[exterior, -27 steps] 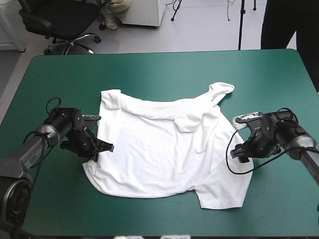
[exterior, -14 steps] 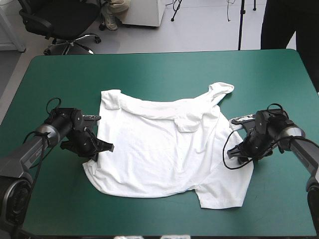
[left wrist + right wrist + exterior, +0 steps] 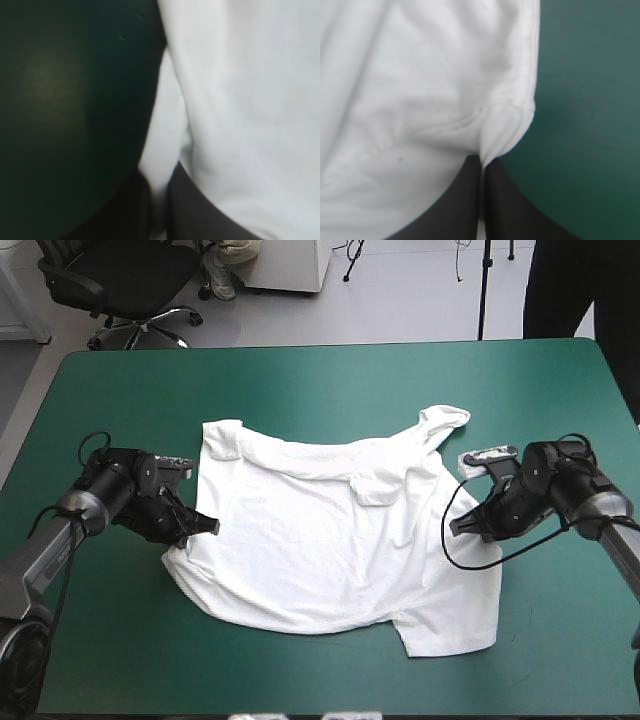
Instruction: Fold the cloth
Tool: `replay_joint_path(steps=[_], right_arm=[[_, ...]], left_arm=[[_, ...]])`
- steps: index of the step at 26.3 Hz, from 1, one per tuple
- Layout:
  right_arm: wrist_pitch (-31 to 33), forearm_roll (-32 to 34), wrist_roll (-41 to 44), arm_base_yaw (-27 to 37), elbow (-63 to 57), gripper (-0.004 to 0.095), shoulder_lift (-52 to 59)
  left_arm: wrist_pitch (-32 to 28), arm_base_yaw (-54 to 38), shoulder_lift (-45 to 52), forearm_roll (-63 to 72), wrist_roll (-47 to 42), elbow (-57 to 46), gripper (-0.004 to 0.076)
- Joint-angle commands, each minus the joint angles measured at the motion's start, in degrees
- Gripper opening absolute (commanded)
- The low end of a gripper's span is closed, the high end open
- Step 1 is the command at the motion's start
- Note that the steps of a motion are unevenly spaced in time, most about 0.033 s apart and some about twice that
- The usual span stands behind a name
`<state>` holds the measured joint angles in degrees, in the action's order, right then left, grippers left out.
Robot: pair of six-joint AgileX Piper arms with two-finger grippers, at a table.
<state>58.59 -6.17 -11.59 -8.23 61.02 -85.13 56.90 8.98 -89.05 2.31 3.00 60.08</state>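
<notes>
The white T-shirt lies spread flat on the middle of the table, collar toward the right, one sleeve bunched at the far right. My left gripper sits low at the shirt's left edge. In the left wrist view its black fingers are shut on a fold of the T-shirt. My right gripper rests at the shirt's right edge. In the right wrist view, the right gripper pinches the edge of the T-shirt into a small peak.
The teal-green cover shows on all sides of the shirt, with the widest strips to the left and right. Narrower bands lie between the shirt and the table's far and near edges.
My right gripper moved in onto the shirt's right edge and shut on it. My left gripper, still gripping, drew slightly back toward the table's left, tugging that edge with it.
</notes>
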Motion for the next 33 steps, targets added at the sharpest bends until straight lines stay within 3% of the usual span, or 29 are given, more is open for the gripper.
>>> replay_joint_path(steps=[1,7,11,20,25,33], right_arm=[[5.03,-1.72,0.15,-0.01,6.83,-0.0017,6.96],[7.70,-9.16,0.71,-0.01,21.87,-0.0017,16.11],[7.03,-12.36,0.97,-0.01,40.27,-0.0017,17.42],[-1.66,-13.12,0.18,-0.01,66.75,-0.0017,17.42],[-2.90,-14.58,0.18,-0.01,75.66,-0.0017,17.80],[-3.18,-16.14,-0.09,-0.01,76.79,-0.0017,23.07]], left_arm=[[2.95,0.19,6.91,0.06,-0.21,4.75,-0.0017],[7.16,0.19,17.72,5.78,-0.21,16.01,-0.0017],[8.61,0.19,21.48,9.67,-0.21,32.28,-0.0017],[4.70,0.19,21.63,12.25,-0.21,59.14,-0.0017],[5.05,0.19,22.88,12.82,0.22,66.20,-0.0017],[9.34,0.19,29.82,13.27,1.16,67.17,-0.0017]])
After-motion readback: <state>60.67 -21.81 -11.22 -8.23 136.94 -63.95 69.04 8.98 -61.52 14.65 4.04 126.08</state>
